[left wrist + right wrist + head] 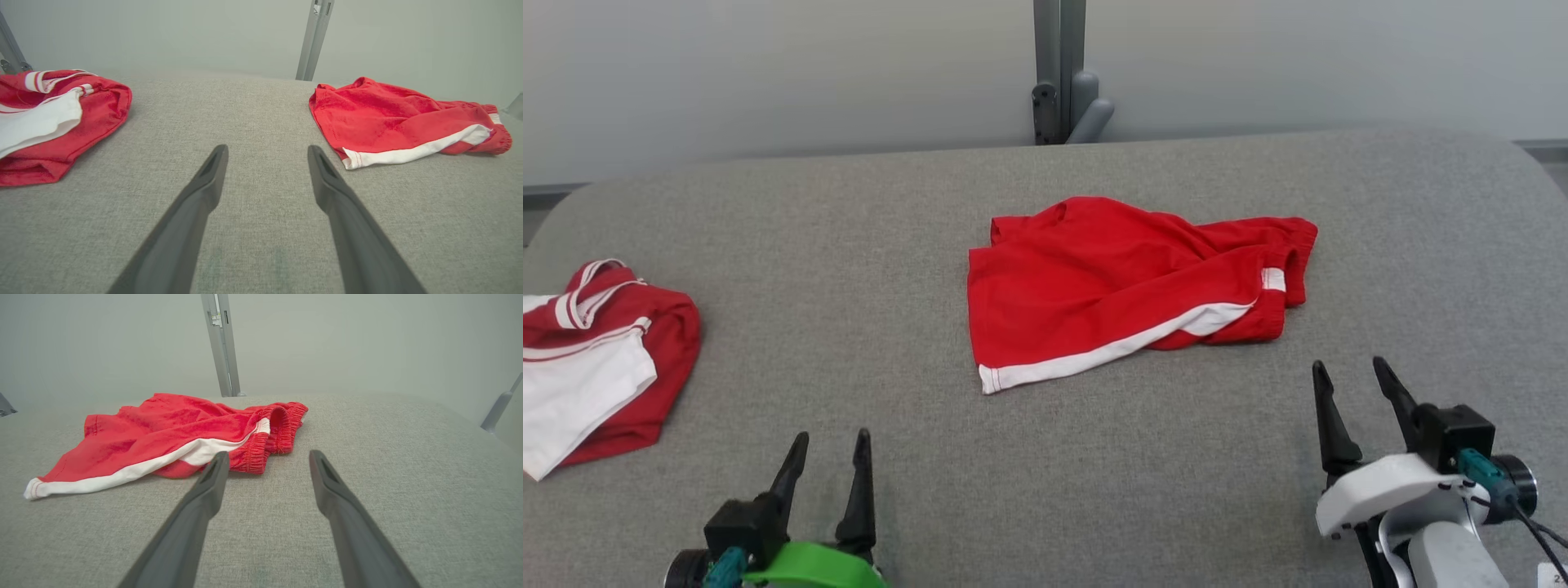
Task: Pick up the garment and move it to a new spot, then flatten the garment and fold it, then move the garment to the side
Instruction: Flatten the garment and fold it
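While the left claw (832, 435) and right claw (1347, 363) gape empty, red shorts (1111, 286) lie rumpled beyond.

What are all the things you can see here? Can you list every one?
red shorts: one, red with a white stripe, crumpled in the middle of the table
red-and-white garment: one, bunched at the table's left edge
table: one, grey fabric top, under both garments
post: one, grey, behind the table's far edge, middle
side struts: two, grey, one off the left end, one off the right end
wall: pale, behind everything
left gripper: one, black with a green piece, lower left, open
right gripper: one, black on a white wrist, lower right, open
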